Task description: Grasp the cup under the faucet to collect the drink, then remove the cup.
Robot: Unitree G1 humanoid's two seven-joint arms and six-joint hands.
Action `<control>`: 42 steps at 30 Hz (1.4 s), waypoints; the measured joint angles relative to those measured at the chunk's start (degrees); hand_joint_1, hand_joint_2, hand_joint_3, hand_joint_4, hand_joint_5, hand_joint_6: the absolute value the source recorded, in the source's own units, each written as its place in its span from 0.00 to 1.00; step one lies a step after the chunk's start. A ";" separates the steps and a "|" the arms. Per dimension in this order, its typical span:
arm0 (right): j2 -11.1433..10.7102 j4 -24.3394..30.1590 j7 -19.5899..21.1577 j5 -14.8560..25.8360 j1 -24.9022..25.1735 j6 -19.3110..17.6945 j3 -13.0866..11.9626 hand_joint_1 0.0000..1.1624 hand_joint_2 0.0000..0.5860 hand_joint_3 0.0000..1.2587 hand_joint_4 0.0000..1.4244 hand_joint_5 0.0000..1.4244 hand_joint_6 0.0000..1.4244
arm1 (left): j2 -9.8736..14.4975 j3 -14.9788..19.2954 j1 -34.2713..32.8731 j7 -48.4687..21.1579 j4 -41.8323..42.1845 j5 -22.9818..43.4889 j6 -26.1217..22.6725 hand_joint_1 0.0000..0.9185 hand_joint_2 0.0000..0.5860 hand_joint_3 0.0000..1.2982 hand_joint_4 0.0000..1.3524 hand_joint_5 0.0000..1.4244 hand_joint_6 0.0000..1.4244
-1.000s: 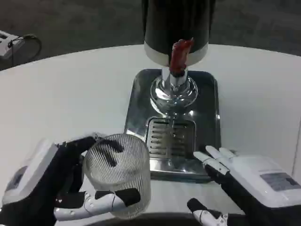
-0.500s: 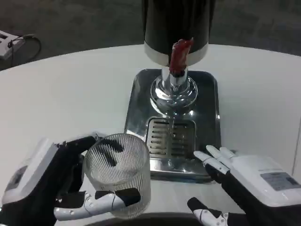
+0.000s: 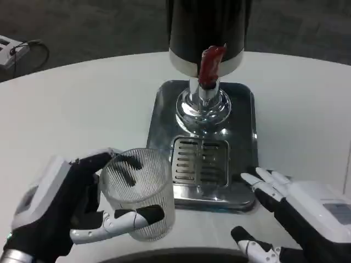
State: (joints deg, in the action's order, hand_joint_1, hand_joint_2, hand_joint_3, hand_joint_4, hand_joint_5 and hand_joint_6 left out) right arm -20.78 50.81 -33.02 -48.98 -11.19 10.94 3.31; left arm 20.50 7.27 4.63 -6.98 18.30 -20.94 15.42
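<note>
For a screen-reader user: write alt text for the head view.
The robot's left hand grips a ribbed clear cup beside a steel drip tray, under a black dispenser with a red tap lever. Its right hand hovers open near the tray's corner.

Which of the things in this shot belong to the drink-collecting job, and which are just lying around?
Part of the job:
- ribbed clear cup, held by the left robot hand
- dispenser with its red tap lever
- steel drip tray beneath it
- right robot hand, open beside the tray

Just lying about:
- white device with a cable at the far left edge
</note>
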 measured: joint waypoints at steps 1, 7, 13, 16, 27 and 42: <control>-0.01 0.78 0.00 0.46 -0.64 0.03 -0.71 0.26 0.77 0.08 0.00 0.00 0.01 | -0.42 -0.45 -0.62 0.52 -0.91 -0.43 -0.36 0.51 0.14 0.80 0.81 0.93 1.00; -0.21 4.16 0.01 3.35 -4.74 -0.09 -5.83 0.26 0.77 0.08 0.00 0.00 0.01 | -0.97 -3.44 -7.32 2.20 -7.39 -4.50 -1.55 0.51 0.14 0.80 0.81 0.93 1.00; -0.53 6.05 0.23 6.39 -9.73 -1.51 -10.24 0.26 0.77 0.08 0.00 0.00 0.01 | -0.85 -4.90 -13.61 3.91 -14.43 -6.80 -2.44 0.51 0.14 0.79 0.81 0.93 1.00; -0.51 6.11 0.58 8.08 -11.05 -2.23 -12.24 0.26 0.77 0.08 0.00 0.00 0.01 | -0.84 -6.33 -16.82 4.60 -17.75 -8.25 -2.57 0.51 0.14 0.79 0.81 0.93 1.00; -0.59 6.56 0.76 10.16 -12.39 -3.87 -15.54 0.26 0.77 0.08 0.00 0.00 0.02 | -0.07 -9.30 -28.31 7.52 -29.53 -11.53 -4.77 0.51 0.14 0.79 0.81 0.93 1.00; -0.65 6.91 1.04 12.35 -15.03 -5.28 -18.67 0.26 0.77 0.08 0.00 0.00 0.02 | 0.11 -17.84 -47.12 12.55 -50.20 -14.62 -5.57 0.50 0.14 0.79 0.81 0.93 1.00</control>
State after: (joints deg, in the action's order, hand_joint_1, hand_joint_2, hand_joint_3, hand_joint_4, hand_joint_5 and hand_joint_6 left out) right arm -21.43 57.71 -31.99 -36.64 -26.22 5.66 -15.36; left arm 20.62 -10.57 -42.48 5.57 -31.91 -35.56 9.86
